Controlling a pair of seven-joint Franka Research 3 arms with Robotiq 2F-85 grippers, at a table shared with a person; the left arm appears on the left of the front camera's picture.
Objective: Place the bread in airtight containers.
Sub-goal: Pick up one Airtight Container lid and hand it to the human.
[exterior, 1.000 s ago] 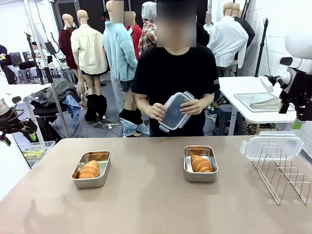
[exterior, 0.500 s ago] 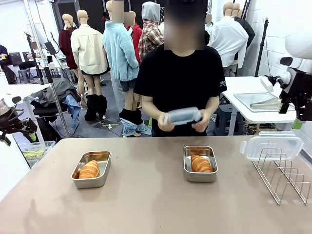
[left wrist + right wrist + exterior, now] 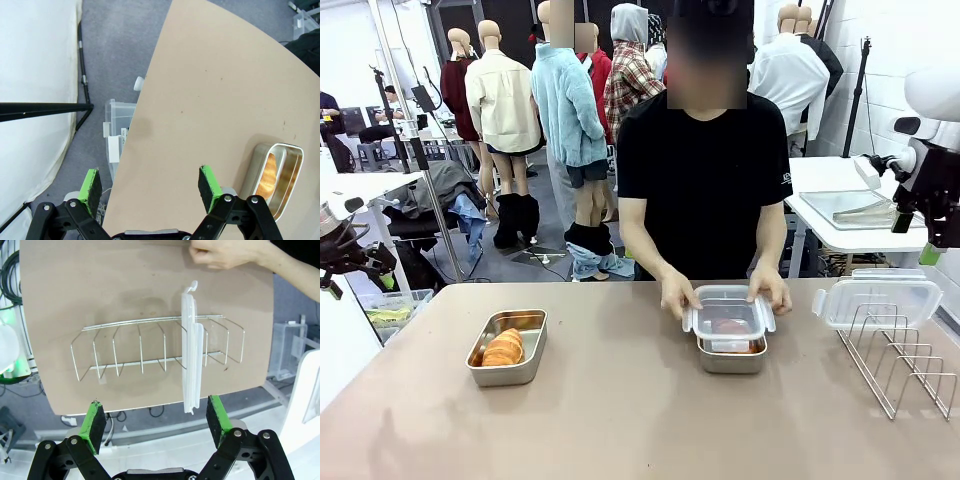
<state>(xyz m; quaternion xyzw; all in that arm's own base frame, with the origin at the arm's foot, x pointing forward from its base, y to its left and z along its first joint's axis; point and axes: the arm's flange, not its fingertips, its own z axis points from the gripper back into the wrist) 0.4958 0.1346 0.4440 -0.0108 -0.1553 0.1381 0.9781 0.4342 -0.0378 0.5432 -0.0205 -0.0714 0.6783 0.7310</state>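
One airtight container (image 3: 507,347), a small steel pan with no lid on it, sits at the table's left with a golden bread (image 3: 504,348) inside; the left wrist view shows this pan (image 3: 276,172) and its bread (image 3: 269,169) too. Over the right container (image 3: 731,356) the person's two hands hold a clear lid (image 3: 728,310), and bread (image 3: 730,326) shows through it. My left gripper (image 3: 150,181) hangs open over the table's left edge. My right gripper (image 3: 155,418) is open above a second clear lid (image 3: 191,350) standing in the wire rack (image 3: 125,350).
The wire rack (image 3: 902,358) with the spare lid (image 3: 876,300) occupies the table's right end. A hand of the person (image 3: 225,252) shows beyond the rack. A plastic bin (image 3: 117,131) stands on the floor beside the table's left edge.
The person has lowered the clear lid from chest height onto the right container and leaned in. Both arms have stayed still.
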